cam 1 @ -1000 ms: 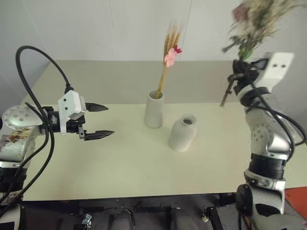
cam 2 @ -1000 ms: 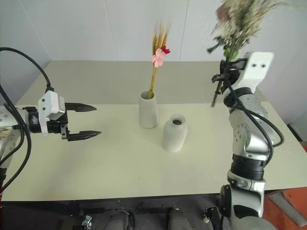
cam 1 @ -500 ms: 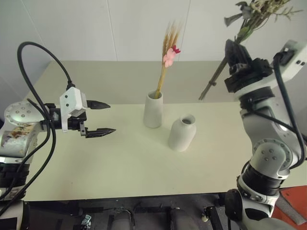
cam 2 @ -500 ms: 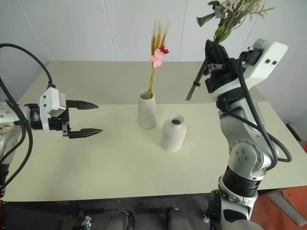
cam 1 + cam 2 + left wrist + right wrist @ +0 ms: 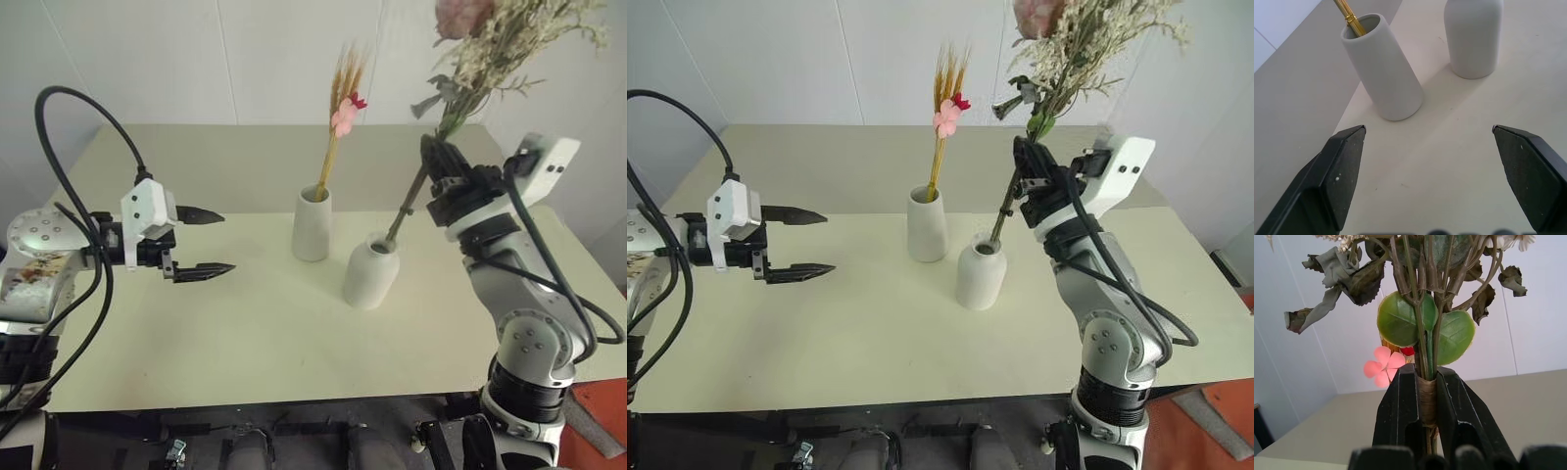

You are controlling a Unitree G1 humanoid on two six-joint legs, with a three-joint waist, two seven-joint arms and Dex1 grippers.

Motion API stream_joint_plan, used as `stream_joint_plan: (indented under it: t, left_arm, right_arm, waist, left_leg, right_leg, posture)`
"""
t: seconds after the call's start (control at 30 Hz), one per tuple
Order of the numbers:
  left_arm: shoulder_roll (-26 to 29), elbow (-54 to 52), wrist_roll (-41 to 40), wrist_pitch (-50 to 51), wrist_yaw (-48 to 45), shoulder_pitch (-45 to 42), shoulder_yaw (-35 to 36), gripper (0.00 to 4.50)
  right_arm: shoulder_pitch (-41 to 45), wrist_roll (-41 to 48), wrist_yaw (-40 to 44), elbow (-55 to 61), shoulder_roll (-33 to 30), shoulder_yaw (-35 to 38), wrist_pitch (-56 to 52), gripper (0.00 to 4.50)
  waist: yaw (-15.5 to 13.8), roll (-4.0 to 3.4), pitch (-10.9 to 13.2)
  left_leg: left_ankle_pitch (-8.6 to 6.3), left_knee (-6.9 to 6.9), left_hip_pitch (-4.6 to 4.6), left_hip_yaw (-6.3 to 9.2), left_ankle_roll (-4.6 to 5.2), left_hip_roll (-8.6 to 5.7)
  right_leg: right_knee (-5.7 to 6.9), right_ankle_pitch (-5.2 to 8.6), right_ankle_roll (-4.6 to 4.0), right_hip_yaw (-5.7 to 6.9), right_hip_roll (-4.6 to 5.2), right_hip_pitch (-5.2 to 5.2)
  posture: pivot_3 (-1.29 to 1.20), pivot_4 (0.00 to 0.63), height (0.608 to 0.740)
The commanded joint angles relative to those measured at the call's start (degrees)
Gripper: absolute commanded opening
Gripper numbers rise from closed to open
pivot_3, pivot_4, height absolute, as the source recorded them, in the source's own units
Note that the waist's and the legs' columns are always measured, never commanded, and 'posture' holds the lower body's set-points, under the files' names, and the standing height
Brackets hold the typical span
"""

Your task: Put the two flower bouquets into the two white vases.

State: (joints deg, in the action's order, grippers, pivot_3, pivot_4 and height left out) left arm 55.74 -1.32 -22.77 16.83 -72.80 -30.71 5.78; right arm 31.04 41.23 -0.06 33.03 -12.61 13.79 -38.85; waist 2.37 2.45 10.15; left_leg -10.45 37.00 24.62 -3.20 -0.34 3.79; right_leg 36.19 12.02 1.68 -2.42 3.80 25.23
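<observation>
Table (image 5: 245, 323) pale, cream-coloured, set against a white wall. Near its middle, tall vase (image 5: 313, 224) upright, with wheat spray (image 5: 339, 122) and its small pink blossom already standing in it, stem leaning against the rim. Just beside it, toward the right arm and a little nearer the robot, round vase (image 5: 371, 275) upright, narrow neck at the top, apart from the tall one.

Right gripper (image 5: 443, 174) raised above and just beyond the round vase, fingers (image 5: 1400, 406) clamped on the wrapped stems of the rose bunch (image 5: 490, 49). Bunch held tilted, head of pink roses, pale sprigs and green leaves high up toward the wall, bare stem end (image 5: 395, 231) slanting down to the mouth of the round vase. Stem tip at the opening or just inside it; cannot tell how far in. From the right wrist, two round green leaves right above the clamped fingers, pink blossom of the wheat spray behind.

Left gripper (image 5: 208, 243) level over the table on the left side, well apart from both vases, fingers (image 5: 1342, 171) spread wide, nothing between them. From the left wrist, both vases ahead on the bare table, golden stem showing in the tall one.
</observation>
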Motion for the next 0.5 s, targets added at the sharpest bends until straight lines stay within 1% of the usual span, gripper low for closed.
stream_joint_plan:
  t: [0.03,0.17,0.33,0.4,0.47,0.5]
  left_arm:
    - [1.3,-1.1,-0.6,-0.6,-0.2,0.0,2.2,4.50]
    - [1.4,-1.4,-0.8,-0.5,0.0,0.2,2.3,4.50]
    - [1.5,-1.5,-0.9,-0.4,-0.1,0.2,2.5,4.50]
    - [1.4,-1.4,-1.0,-0.4,-0.1,-0.2,2.5,4.50]
    - [1.3,-1.1,-0.9,-0.5,-0.2,-0.5,2.3,4.50]
    - [1.2,-0.9,-0.8,-0.7,-0.3,-0.6,2.1,4.50]
  right_arm:
    - [0.1,-0.5,0.1,2.0,0.4,-0.4,2.7,0.21]
    - [-1.4,-2.1,0.6,2.1,1.5,-2.7,4.1,0.21]
    - [-4.3,-5.2,3.5,0.7,1.3,-4.6,7.3,0.21]
    - [-6.2,-5.8,5.4,0.4,1.3,-4.8,9.0,0.93]
    - [-7.7,-5.3,7.1,0.4,1.5,-4.6,10.1,1.49]
    - [-8.3,-4.6,8.0,1.0,1.4,-4.5,10.3,1.86]
  waist:
    - [0.0,0.00,0.0]
    - [0.0,0.00,0.0]
    - [0.0,0.00,0.0]
    - [0.0,0.00,0.0]
    - [0.0,0.00,0.0]
    - [0.0,0.00,0.0]
  left_leg:
    - [0.00,0.00,0.00,0.00,0.00,0.00]
    - [0.00,0.00,0.00,0.01,0.00,0.01]
    - [0.00,0.00,0.00,0.00,0.00,0.02]
    - [0.00,0.00,0.00,0.00,0.00,0.02]
    - [0.00,0.00,-0.01,0.01,0.00,0.03]
    - [0.00,0.00,0.00,0.01,0.00,0.04]
  right_leg:
    - [0.00,0.00,0.00,0.00,0.00,0.00]
    - [-0.01,0.00,0.00,0.00,-0.01,0.00]
    - [-0.01,0.00,-0.01,0.00,-0.02,0.00]
    - [-0.01,0.00,-0.01,0.00,-0.02,0.00]
    - [-0.02,0.00,-0.01,0.00,-0.03,-0.01]
    - [-0.03,0.00,-0.02,0.00,-0.04,-0.01]
  posture:
    - [0.00,0.150,0.740]
    - [0.00,0.150,0.740]
    - [0.00,0.150,0.740]
    - [0.00,0.150,0.740]
    - [0.00,0.150,0.740]
    - [0.00,0.150,0.740]
